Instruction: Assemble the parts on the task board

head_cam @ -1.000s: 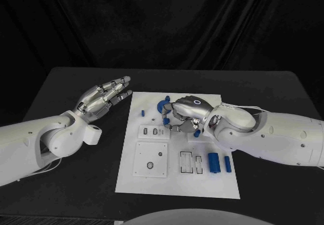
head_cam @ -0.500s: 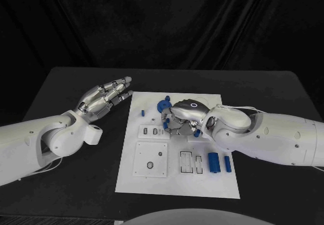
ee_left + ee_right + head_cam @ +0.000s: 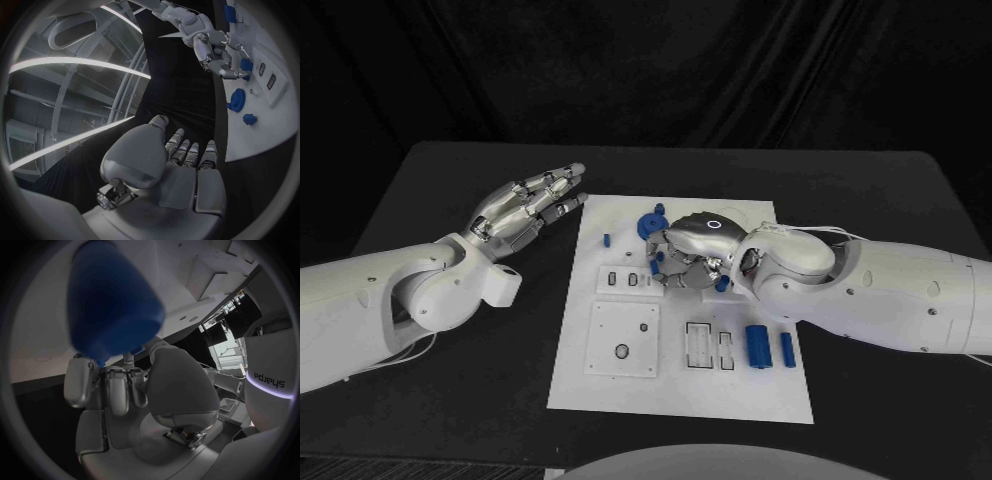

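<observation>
On a black table [image 3: 444, 190] lies a white rectangular task board [image 3: 678, 395]. The right robot hand [image 3: 692, 248] curls over its upper middle, gripping a small blue plastic part [image 3: 109, 302] in its fingers. The left robot hand [image 3: 527, 205] hovers beside the board's upper left corner, fingers spread wide, holding nothing.

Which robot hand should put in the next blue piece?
Probably the right hand: its fingers already hold a blue piece over the white board. The left hand hovers open beside it.
</observation>
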